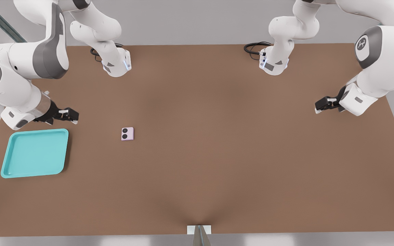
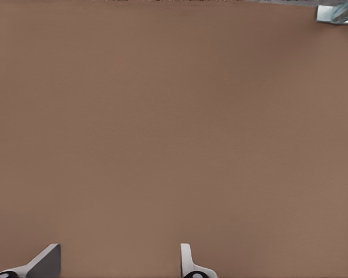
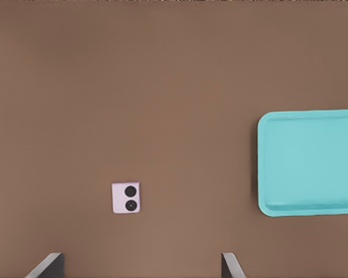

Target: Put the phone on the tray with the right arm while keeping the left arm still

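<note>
Inventory, taken from the front view's left across to its right. Item one: the right arm, white jointed shell with grey panels, white-lit wrist disc, ending in a black gripper that hangs above the table just off the tray's far edge; in the right wrist view its two grey fingertips stand wide apart with nothing between them. Item two: the tray, turquoise, shallow, rectangular with rounded corners and a raised rim, smooth and matte, holding nothing. Item three: the phone, pale pink, small, flat and nearly square, two black round lenses stacked along one side, lying flat on the bare tabletop, apart from the tray toward the front view's right. Governing relation: the phone lies to the gripper's right in the front view and somewhat nearer the camera, with the tray on the opposite side of the gripper, so the likely reach goes away from the tray before the carry returns. Phone has little long axis to align with. Table: brown, plain, matte.
</note>
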